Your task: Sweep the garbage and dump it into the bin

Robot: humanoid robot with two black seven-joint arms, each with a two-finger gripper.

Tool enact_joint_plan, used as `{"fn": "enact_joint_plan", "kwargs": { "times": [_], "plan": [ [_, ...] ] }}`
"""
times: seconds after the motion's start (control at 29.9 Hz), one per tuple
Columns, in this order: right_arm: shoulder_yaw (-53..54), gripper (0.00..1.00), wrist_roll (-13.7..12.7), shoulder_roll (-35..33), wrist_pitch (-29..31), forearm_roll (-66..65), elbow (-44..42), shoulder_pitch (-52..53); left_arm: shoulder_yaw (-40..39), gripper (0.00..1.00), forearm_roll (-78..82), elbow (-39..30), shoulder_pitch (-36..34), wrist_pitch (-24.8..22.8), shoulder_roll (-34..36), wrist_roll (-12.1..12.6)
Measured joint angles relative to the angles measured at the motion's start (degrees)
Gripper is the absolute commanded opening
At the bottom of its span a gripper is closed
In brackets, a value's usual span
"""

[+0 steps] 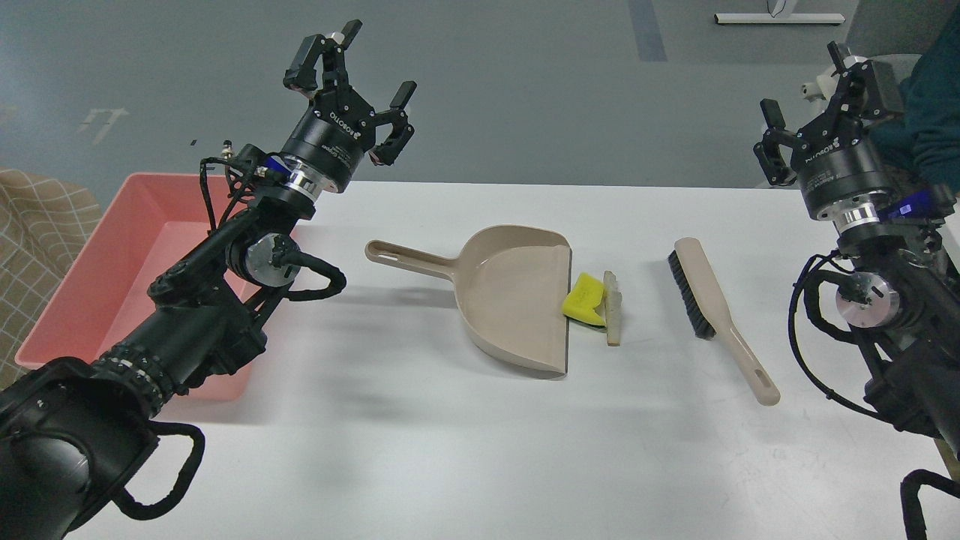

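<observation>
The white surface (420, 450) carries all items. Brush (716, 315): lying flat at right, bristles facing left. Dustpan (502, 296): centre, handle pointing left. The yellow chunk (585, 300) and bread slice (613, 307) lie touching at its open lip. Pink bin (112, 262): far left, partly behind the left arm. Left pincer (352, 90) and right pincer (814, 112): both raised, fingers spread, holding nothing.

A white table (420, 450) is seen filling most of the view. A checked beige cloth (37, 225) is seen at nine o'clock, past the table's edge. Grey floor (525, 90) is seen at twelve o'clock, and a dark teal sleeve (934, 112) at two o'clock.
</observation>
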Motion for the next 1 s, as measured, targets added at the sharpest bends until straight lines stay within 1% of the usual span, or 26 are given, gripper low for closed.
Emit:
{"fn": "enact_joint_plan", "kwargs": {
  "times": [0.23, 0.37, 0.5, 0.57, 0.77, 0.9, 1.0],
  "plan": [
    [0.0, 1.0, 0.0, -0.08, -0.02, 0.01, -0.04, 0.14, 0.17, 0.98, 0.0, -0.16, -0.54, 0.25, -0.11, 0.26],
    [0.0, 1.0, 0.0, 0.15, -0.02, 0.02, -0.08, 0.22, 0.1, 0.98, -0.15, -0.33, -0.78, 0.49, 0.0, -0.22],
    [0.0, 1.0, 0.0, 0.03, -0.08, -0.05, -0.08, 0.3, 0.02, 0.98, -0.17, -0.43, -1.23, 1.96, -0.13, -0.36],
    [0.0, 1.0, 0.0, -0.24, -0.16, -0.05, -0.09, 0.41, 0.15, 0.98, -0.15, -0.38, -1.63, 2.83, -0.12, -0.03],
    [0.01, 1.0, 0.0, -0.46, -1.21, -0.14, -0.15, 0.8, 0.87, 0.98, -0.1, 0.9, -3.56, 3.37, 0.45, 0.47],
    [-0.49, 1.0, 0.0, -0.45, -1.59, -0.09, 0.0, 0.79, 0.88, 0.98, -0.28, 3.02, -4.61, 3.64, 0.31, 0.52],
    [-2.6, 1.0, 0.0, -0.45, -2.17, -0.03, 0.04, 1.19, 0.88, 0.98, -0.43, 4.41, -4.89, 6.24, 0.29, 0.85]
  ]
}}
